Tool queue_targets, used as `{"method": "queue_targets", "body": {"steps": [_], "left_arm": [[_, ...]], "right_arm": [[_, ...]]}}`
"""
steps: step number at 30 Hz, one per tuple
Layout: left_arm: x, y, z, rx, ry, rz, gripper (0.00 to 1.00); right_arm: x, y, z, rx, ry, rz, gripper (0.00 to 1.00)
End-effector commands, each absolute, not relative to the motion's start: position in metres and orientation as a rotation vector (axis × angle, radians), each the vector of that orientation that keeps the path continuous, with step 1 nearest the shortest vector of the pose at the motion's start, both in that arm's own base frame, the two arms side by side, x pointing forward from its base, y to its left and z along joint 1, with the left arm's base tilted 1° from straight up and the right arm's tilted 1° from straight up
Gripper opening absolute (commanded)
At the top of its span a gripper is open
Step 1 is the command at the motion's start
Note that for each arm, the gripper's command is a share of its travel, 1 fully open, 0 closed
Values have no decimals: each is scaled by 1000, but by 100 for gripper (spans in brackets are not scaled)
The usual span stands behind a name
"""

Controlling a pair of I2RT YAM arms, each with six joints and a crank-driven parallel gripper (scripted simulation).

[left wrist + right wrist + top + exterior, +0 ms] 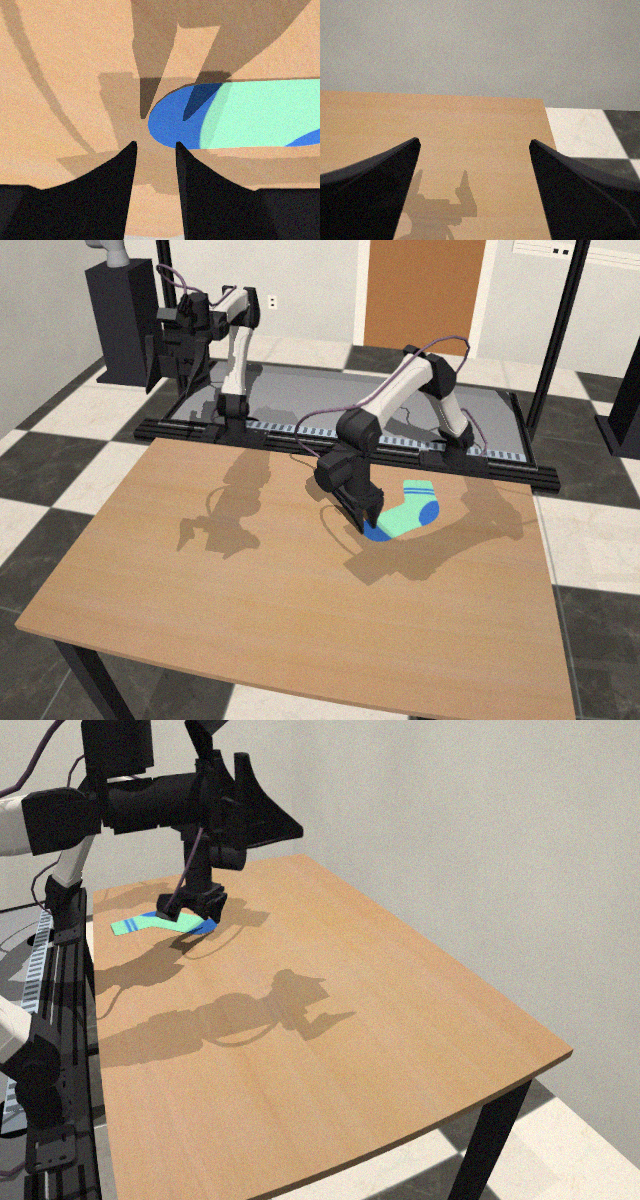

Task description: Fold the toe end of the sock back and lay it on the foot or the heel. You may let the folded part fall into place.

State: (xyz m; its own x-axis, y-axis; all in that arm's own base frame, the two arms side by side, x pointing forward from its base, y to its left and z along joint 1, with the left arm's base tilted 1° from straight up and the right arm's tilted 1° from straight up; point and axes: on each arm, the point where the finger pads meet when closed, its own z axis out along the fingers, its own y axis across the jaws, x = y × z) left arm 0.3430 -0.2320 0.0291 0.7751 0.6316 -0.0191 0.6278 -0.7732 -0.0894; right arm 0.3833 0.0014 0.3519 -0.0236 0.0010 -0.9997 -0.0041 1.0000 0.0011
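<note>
A light green sock [405, 516] [175, 923] [260, 110] lies flat and unfolded on the table. Its blue toe [378, 535] [172, 115] points away from the blue heel [429, 512], and its striped cuff [419, 489] is at the table's arm-side edge. My left gripper [367, 529] [156, 144] points down, low at the toe end, partly open with nothing between its fingers. One finger is beyond the toe tip and the other is by the toe's edge; contact cannot be told. My right gripper [166, 393] [475, 141] is wide open and empty, raised far from the sock.
The wooden table [258, 612] [361, 1092] [370, 115] carries shadows of both arms. The black rail [289, 442] with the arm bases runs along its edge near the cuff. In the exterior view, the raised right arm hangs above the view of the left gripper.
</note>
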Motion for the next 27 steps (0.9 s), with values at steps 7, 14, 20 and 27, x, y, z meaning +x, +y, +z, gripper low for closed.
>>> {"method": "queue_targets", "body": {"steps": [7,14,20,27], "left_arm": [[341,-233,8,-2875,-1024,89,34],[344,-233,8,-2879,-1032,85,34],[340,-232,-4,-2869,-1027,96,34],[345,-227,-4,-2857,-1040,99,32]], "right_arm": [[383,0,362,0,1566,0,100],[383,0,362,0,1566,0,100],[383,0,362,0,1566,0,100],[383,0,362,0,1566,0,100]]}}
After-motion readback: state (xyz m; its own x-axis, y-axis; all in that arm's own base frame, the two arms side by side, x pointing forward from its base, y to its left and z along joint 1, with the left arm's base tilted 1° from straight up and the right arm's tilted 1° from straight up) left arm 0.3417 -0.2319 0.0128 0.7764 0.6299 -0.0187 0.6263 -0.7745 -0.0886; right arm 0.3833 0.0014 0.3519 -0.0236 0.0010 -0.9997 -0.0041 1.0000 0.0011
